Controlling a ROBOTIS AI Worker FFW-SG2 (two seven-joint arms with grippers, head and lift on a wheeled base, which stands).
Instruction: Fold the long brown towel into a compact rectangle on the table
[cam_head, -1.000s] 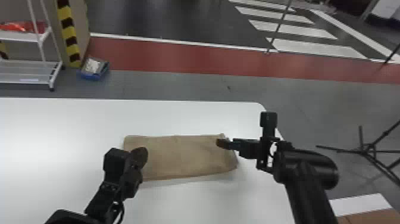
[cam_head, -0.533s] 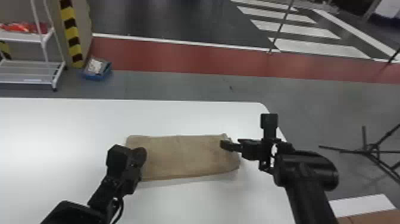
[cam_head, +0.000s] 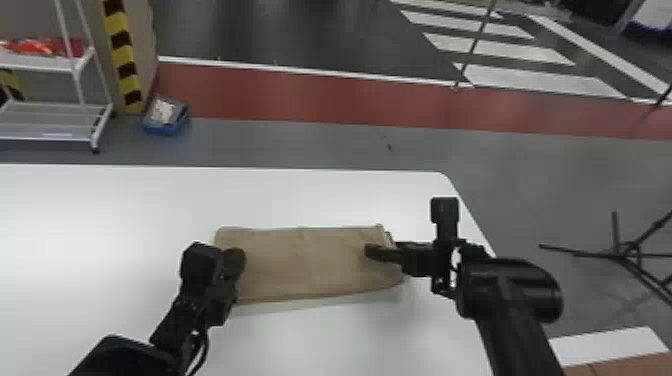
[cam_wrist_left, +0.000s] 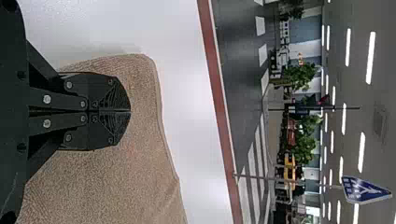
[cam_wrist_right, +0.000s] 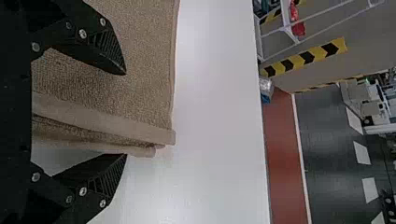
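- The brown towel (cam_head: 310, 265) lies on the table (cam_head: 125, 210), already a narrow rectangle, layers showing at its right end.
- At the towel's right end, the right gripper (cam_wrist_right: 126, 114) stands wide, layered edge between its fingers; I'd want every layer inside before it closes, then a low, even fold leftward.
- Over the towel's left end, the left gripper (cam_wrist_left: 130, 111) has its fingers together; light pressure there would stop sliding.
- Whether that one touches cloth, I can't tell; the towel's underside is hidden.
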